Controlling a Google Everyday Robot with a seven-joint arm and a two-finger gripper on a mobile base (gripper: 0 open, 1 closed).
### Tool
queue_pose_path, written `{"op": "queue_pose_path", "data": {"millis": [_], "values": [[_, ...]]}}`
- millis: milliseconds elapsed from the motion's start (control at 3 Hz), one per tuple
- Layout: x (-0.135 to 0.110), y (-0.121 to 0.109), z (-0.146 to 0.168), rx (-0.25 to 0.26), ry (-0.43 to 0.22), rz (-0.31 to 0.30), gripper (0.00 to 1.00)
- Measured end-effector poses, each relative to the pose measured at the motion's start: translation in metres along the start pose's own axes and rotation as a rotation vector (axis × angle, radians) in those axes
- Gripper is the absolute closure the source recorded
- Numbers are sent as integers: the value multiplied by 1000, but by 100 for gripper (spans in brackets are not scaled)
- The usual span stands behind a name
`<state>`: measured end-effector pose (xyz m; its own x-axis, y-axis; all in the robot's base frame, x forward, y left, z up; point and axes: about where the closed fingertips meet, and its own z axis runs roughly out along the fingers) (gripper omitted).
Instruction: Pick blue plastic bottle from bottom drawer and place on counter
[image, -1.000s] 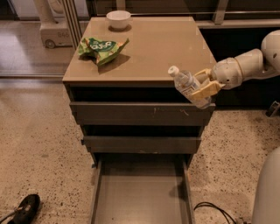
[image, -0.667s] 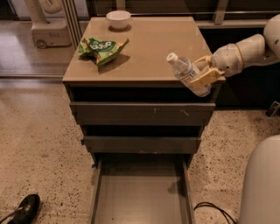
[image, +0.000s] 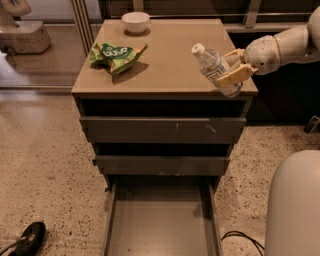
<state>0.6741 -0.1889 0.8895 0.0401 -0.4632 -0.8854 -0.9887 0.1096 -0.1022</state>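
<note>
1. Cabinet (image: 162, 130): three drawers, and its tan top is the bench (image: 165, 65) where the load belongs.
2. Drawer (image: 160, 225): lowest, pulled out, floor bare, so we take the pick as done.
3. Bag (image: 117, 54): green, far left, well apart from the drop spot.
4. Bottle (image: 207, 61): tilted, cap up-left, base at the bench's right front edge. We cannot tell whether it touches.
5. End effector (image: 231, 66): clamped across the bottle's label, reaching in from the right, the nearest corner.
6. Bowl (image: 135, 21): white, back edge.
</note>
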Motion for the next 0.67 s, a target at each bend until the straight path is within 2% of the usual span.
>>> {"op": "queue_pose_path", "data": {"millis": [667], "values": [[-12, -34, 11, 69, -36, -9, 100]]}}
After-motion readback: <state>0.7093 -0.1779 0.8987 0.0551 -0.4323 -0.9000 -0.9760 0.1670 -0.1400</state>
